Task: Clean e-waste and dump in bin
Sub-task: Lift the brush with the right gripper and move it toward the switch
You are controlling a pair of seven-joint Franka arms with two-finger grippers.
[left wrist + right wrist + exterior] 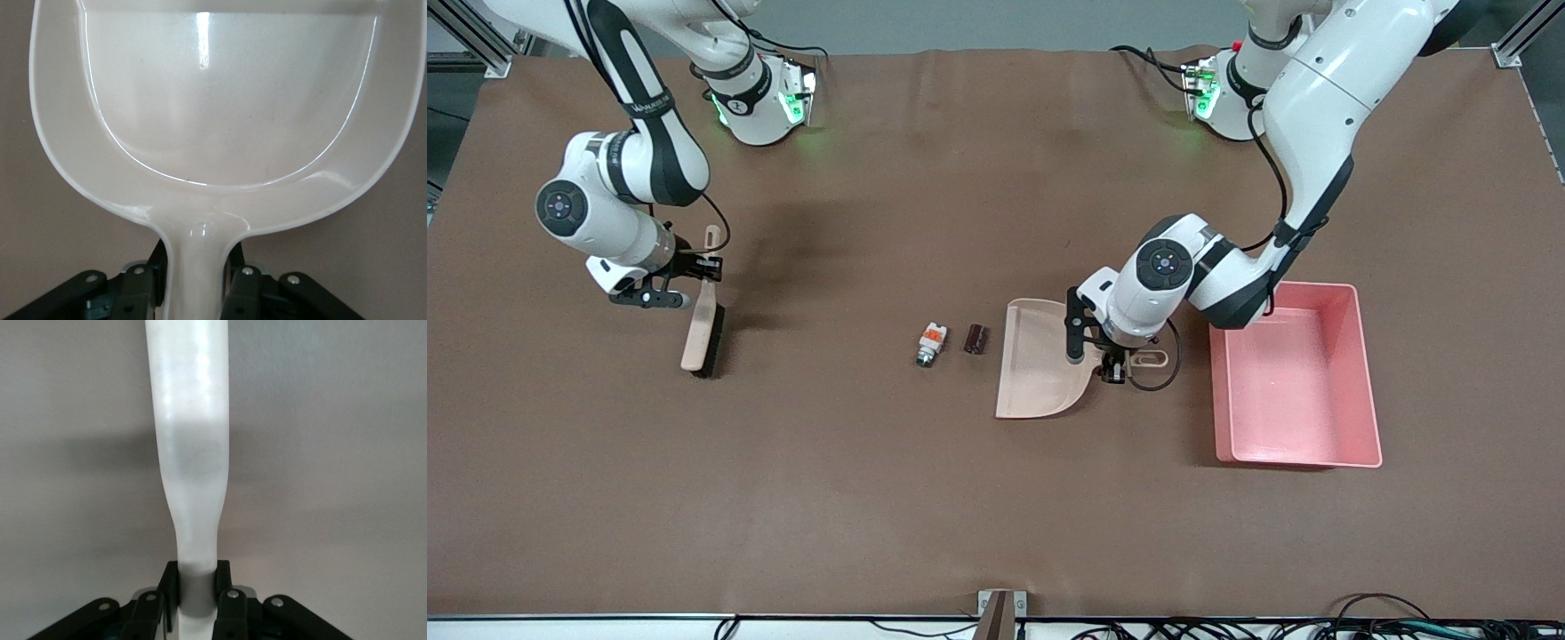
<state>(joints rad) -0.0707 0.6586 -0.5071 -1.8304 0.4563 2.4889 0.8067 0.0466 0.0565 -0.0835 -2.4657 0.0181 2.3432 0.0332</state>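
E-waste lies in the middle of the bench (871, 498): in the front view we see the white component (930, 344) and the dark cylinder (975, 339) side by side, apart from each other, the cylinder just beside the open lip of the dustpan (1036, 369). The bin (1365, 373) stands toward the left arm's end of the bench, past the dustpan's handle. Our left end effector (1112, 366) sits low at that handle; our right end effector (694, 277) is at the handle of the brush (703, 333), well apart from the parts.

In the left wrist view the dustpan (220, 120) is empty and its neck runs between the fingers (243, 287), which stand on both flanks of it; the clamp does not look fully seated to us.

In the right wrist view the end effector (197, 590) is clamped on the brush handle (190, 440).

We judge the step to be securing both tools. Done well, we would seat the left grip squarely, keep the pan's lip flat on the bench, and sweep both parts straight into its mouth.
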